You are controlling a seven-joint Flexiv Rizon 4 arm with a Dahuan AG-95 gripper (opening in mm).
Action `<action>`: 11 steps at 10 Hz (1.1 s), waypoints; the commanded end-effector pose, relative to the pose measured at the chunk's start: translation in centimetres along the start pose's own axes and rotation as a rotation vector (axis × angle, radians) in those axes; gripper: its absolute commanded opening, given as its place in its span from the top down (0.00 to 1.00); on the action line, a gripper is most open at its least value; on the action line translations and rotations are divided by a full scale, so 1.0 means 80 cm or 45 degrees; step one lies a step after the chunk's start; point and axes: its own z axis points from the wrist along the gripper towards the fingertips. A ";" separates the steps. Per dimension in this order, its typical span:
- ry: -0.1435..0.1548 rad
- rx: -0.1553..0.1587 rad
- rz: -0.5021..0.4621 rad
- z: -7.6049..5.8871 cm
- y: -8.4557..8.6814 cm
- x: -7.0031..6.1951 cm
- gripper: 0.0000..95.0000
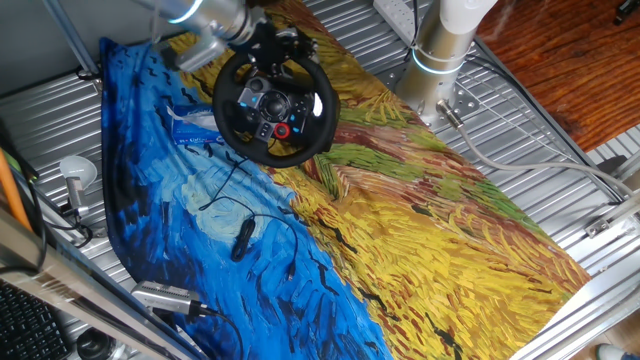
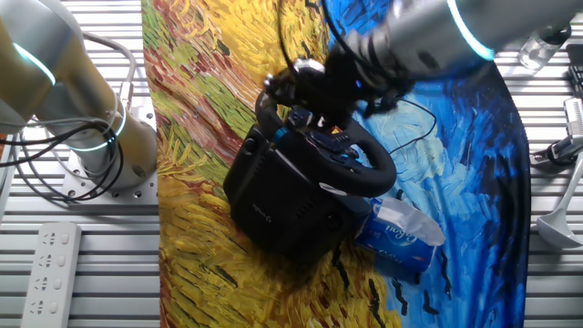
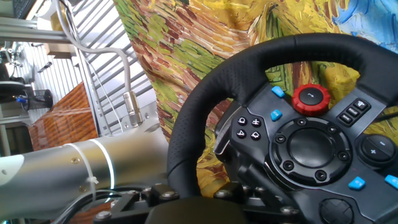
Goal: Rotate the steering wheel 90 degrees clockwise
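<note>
So the steering wheel (image 1: pixel 275 97) is parked near the far edge of the painted cloth (image 1: pixel 430 240), right where the blue half is met by the yellow half. Its rim is tilted up off a black base (image 2: pixel 273 196), and the red knob (image 1: pixel 283 130) is seen at the lower part of the hub from one fixed view.

The gripper (image 1: pixel 268 42) is pressed up against the top of the rim, but the fingers are hidden behind the wheel and the wrist, so whether they're spread or clamped can't be told. In the hand view the rim (image 3: pixel 205 118) is seen super close, filling most of the frame.

Room-wise: a wide stretch of yellow cloth is left open toward the near right edge. Things are tighter on the blue side, where a tissue pack (image 2: pixel 401 235) is wedged right against the base and a small black cabled device (image 1: pixel 242 238) is lying on the cloth near the wheel. A second arm's base (image 1: pixel 440 60) is standing just beyond the cloth's far edge.
</note>
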 end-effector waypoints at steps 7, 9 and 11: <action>-0.015 0.063 0.006 0.009 -0.010 -0.005 0.40; -0.019 0.065 0.017 0.010 -0.010 -0.005 0.40; -0.028 0.064 0.013 0.014 -0.013 -0.006 0.40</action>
